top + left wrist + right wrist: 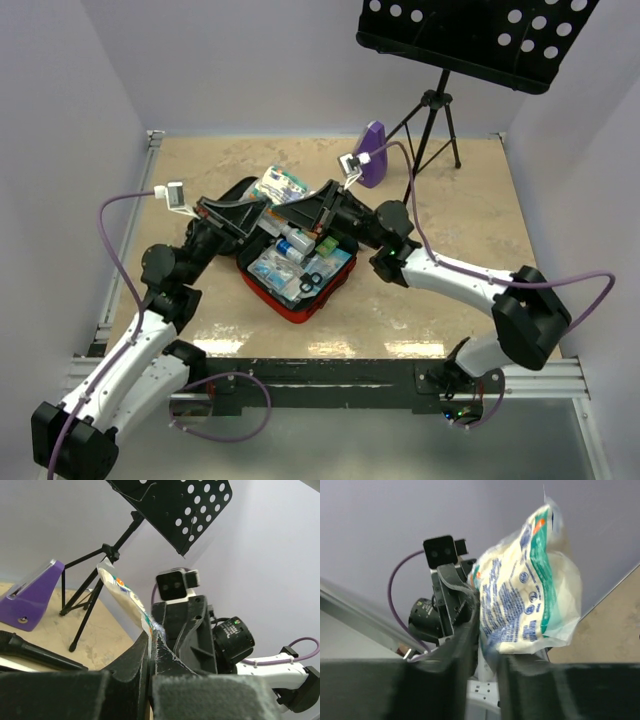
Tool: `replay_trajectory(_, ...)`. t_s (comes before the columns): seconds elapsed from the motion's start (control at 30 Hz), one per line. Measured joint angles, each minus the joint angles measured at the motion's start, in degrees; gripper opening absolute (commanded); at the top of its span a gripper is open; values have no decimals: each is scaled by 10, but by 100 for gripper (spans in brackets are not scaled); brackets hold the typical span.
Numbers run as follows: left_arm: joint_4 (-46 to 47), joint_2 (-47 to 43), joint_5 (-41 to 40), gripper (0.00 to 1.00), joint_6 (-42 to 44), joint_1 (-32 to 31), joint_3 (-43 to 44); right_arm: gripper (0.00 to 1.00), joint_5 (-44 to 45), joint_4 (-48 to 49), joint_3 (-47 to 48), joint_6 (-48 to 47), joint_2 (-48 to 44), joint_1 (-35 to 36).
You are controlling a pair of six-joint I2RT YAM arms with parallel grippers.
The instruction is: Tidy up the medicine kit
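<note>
Aloft, packet (122,595) in left end effector (150,642)

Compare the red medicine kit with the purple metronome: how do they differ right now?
The medicine kit is red and lies flat and open with supplies inside. The metronome is purple and stands upright. The kit sits mid-table, while the metronome is at the far edge by the music stand legs. The kit has a much wider footprint than the metronome. Both rest on the table.
</note>
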Motion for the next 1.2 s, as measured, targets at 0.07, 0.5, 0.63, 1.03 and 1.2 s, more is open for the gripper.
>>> replay_trajectory(0.07,-5,-14,-4,0,3,0,-8,48,14,-19,0,-17,-21,-2)
replay_trajectory(0.5,-25,-34,-2,4,7,0,-37,3,16,-18,4,-30,-24,-26)
replay_trajectory(0.63,-36,-38,-2,54,12,0,-37,0,13,-68,33,-60,-23,-27)
replay_trajectory(1.03,-305,-91,-47,97,200,0,120,0,23,-516,217,-366,-24,-69)
replay_trajectory(1.2,-288,-59,126,89,274,0,142,0,11,-666,222,-475,-25,-68)
